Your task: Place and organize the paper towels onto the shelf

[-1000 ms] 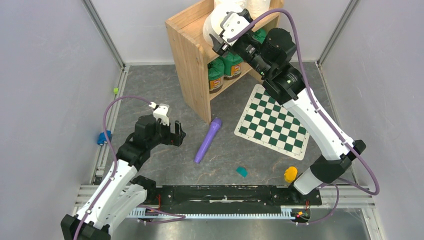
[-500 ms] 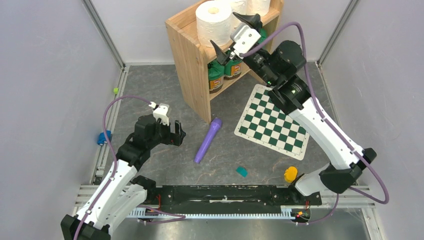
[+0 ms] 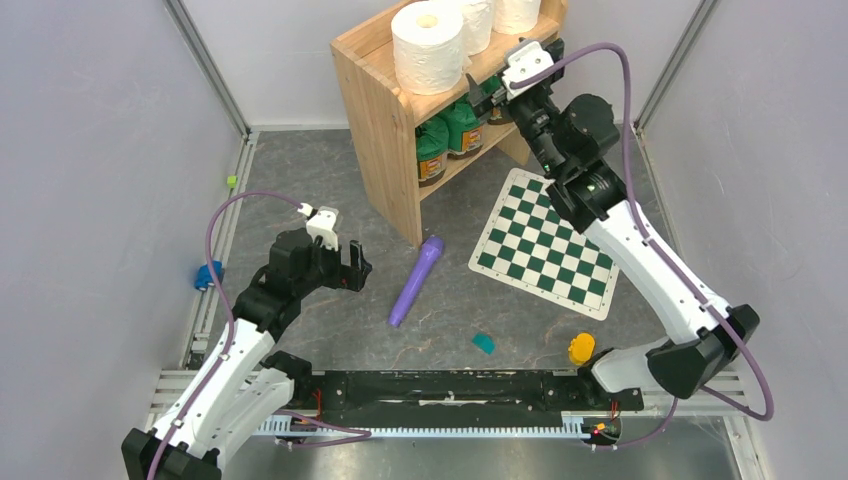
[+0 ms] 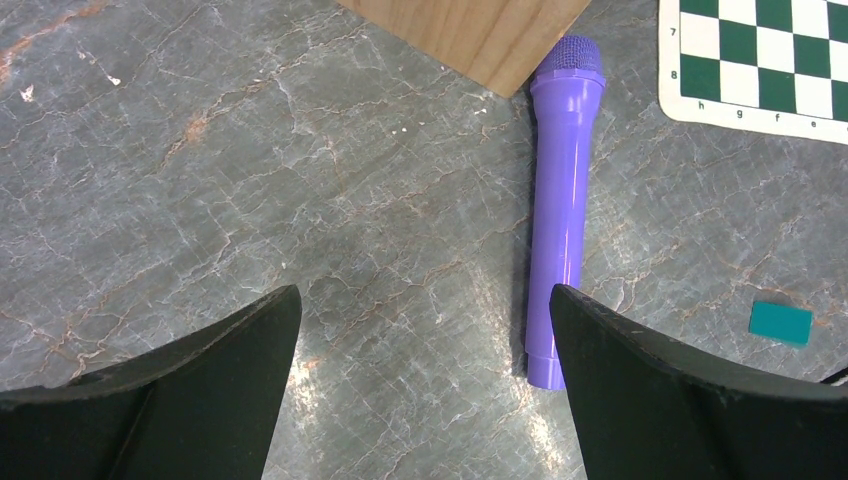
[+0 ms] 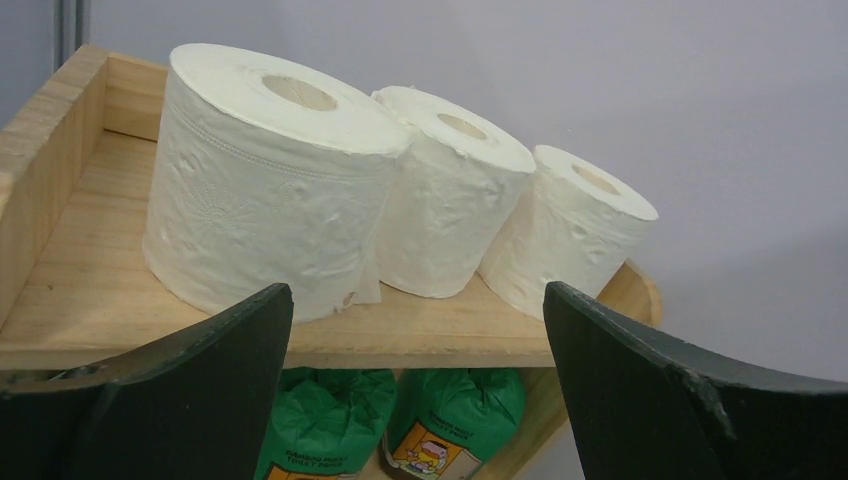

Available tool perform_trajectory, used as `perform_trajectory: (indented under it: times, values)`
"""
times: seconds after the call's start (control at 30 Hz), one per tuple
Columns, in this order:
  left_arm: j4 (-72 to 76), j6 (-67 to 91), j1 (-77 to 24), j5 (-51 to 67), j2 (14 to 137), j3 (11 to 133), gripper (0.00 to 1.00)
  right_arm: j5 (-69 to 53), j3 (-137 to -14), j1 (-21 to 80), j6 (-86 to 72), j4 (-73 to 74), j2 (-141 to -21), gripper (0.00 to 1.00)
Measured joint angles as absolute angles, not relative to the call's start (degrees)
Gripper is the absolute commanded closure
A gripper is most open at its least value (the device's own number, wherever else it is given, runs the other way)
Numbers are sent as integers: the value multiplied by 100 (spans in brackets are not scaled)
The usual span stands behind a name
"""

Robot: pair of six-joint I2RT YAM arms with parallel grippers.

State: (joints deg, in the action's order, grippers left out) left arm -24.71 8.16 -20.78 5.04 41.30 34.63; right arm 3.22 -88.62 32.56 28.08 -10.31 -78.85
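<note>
While the right gripper [image 5: 417,292] hangs wide open in front of the shelf [image 3: 380,120], gripping nothing, the three paper towels [image 5: 270,180] stand upright in a row on the top tier, packed close together; green canisters [image 5: 455,415] sit on the lower tier; left gripper [image 4: 420,300] also spread open and empty over the grey tabletop [image 4: 250,180]; purple microphone [image 4: 562,200] lies flat, head near the shelf's corner; checkered board [image 3: 545,245] lies flat right of it.
</note>
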Motion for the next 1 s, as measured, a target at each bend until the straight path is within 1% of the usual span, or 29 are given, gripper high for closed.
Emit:
perform_trajectory:
  times: [0.23, 0.5, 0.67, 0.77, 0.83, 0.93, 1.0]
  values:
    - [-2471, 816, -2078, 504, 4134, 3463, 0, 366, -8976, 3258, 2589, -1494, -8453, 2]
    - [-2469, 816, -2078, 504, 4130, 3463, 0, -89, -9839, 3251, 2255, -1664, -9424, 2]
    - [-2469, 814, -2078, 497, 4088, 3454, 0, -250, -9915, 3251, 2174, -1675, -9502, 2]
    - [-2471, 812, -2078, 482, 4040, 3454, 0, -169, -9627, 3251, 2196, -1710, -9255, 2]
    - [-2473, 808, -2078, 458, 3983, 3454, 0, -8, -9159, 3251, 2233, -1721, -8847, 2]
    - [-2539, 784, -2078, 375, 3905, 3498, 0, 272, -8285, 3251, 2300, -1785, -8016, 2]
    - [-2700, 764, -2078, 172, 3839, 3658, 0, 530, -7472, 3249, 2349, -1916, -7242, 2]
